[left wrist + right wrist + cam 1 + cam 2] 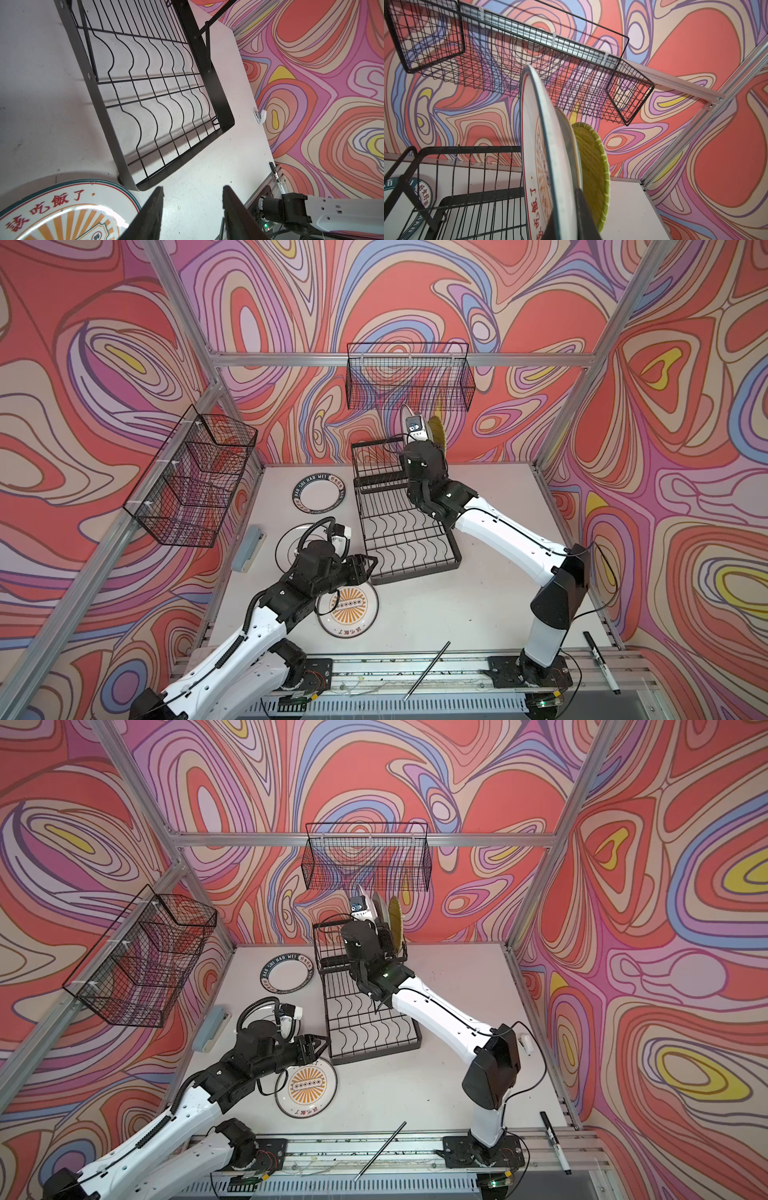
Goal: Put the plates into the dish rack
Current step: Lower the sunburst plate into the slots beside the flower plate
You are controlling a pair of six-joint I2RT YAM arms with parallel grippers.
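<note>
Right wrist view: right gripper clamped on sunburst plate rim.
Plate upright at dish rack upper tier, far end, just beside pale plate, yellow plate further right; seating hidden. By rack's near-left corner, left gripper hovers with jaws apart, empty, beside second sunburst plate lying flat on table.

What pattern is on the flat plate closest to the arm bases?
Orange sunburst on white, red lettering, teal rim; plate clearest in left wrist view.
</note>
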